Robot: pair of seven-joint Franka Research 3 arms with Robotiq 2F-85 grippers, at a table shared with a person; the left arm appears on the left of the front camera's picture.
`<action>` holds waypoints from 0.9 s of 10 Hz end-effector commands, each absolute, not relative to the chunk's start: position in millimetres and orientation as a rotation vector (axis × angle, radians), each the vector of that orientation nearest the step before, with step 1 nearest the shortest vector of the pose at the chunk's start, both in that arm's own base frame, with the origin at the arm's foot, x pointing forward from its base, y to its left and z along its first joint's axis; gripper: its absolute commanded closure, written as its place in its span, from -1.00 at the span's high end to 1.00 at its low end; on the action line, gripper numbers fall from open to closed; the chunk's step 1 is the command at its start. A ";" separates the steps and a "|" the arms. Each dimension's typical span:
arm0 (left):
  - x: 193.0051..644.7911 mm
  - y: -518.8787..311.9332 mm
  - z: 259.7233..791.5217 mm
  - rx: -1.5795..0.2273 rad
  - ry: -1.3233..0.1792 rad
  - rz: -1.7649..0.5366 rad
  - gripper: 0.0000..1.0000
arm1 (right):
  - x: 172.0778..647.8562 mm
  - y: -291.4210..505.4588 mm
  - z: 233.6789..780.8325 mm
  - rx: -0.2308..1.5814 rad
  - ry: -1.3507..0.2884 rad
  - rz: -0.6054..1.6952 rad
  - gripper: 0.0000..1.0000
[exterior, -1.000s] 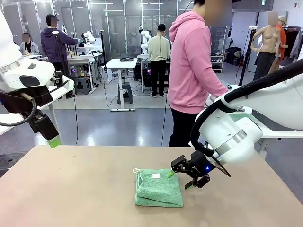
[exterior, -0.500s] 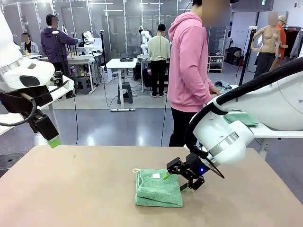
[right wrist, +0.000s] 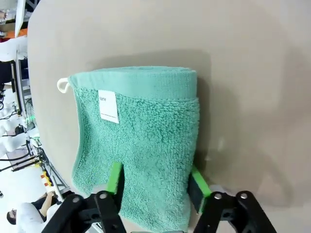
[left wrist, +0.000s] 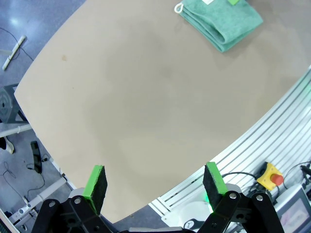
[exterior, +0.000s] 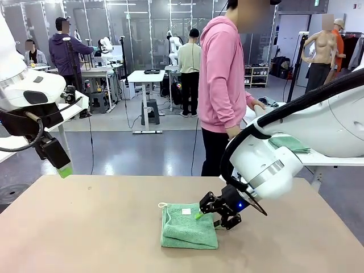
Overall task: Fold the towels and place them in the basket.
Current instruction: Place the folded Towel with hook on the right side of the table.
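Observation:
A mint green towel (exterior: 187, 227) lies folded on the tan table (exterior: 85, 227), its white label and corner loop on the far-left side. It is also in the left wrist view, the towel (left wrist: 221, 19) far off at the top. My right gripper (exterior: 207, 220) is low at the towel's right edge. In the right wrist view that gripper (right wrist: 155, 184) straddles the folded edge of the towel (right wrist: 141, 141), one pad on top of the terry and one beside the fold, jaws part-way in and still apart. My left gripper (exterior: 65, 169) hangs open above the table's far-left corner, the left gripper (left wrist: 154, 182) holding nothing. The basket is out of view.
A person in a pink hoodie (exterior: 222, 74) stands past the far edge, turned toward a white side table (exterior: 335, 159) at the right that holds a pale green cloth (exterior: 290, 142). Bare tabletop stretches left and in front of the towel.
My right gripper has slid left and down onto the towel's right edge, and its jaws have narrowed. The towel shifted slightly left. The person shifted slightly to the left. My left arm stayed still.

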State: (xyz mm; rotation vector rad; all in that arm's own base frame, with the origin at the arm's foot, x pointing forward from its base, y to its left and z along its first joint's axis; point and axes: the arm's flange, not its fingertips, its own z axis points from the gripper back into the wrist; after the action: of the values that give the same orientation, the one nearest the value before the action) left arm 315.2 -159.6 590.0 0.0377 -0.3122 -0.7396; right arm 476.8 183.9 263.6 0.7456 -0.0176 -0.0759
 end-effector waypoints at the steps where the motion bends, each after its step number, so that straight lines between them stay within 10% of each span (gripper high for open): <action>1: 316.5 -162.3 593.0 0.050 -0.316 -0.723 1.00 | 476.8 191.6 259.3 0.757 -0.051 -0.066 -1.00; 9: 316.5 -162.3 593.0 0.050 -0.316 -0.723 1.00 | 472.5 197.7 264.9 0.728 -0.040 -0.064 -1.00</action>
State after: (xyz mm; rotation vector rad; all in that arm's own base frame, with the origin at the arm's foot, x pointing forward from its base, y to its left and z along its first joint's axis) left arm 315.2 -159.6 590.0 0.0377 -0.3122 -0.7396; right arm 471.3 200.0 264.7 0.7264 -0.0398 -0.0596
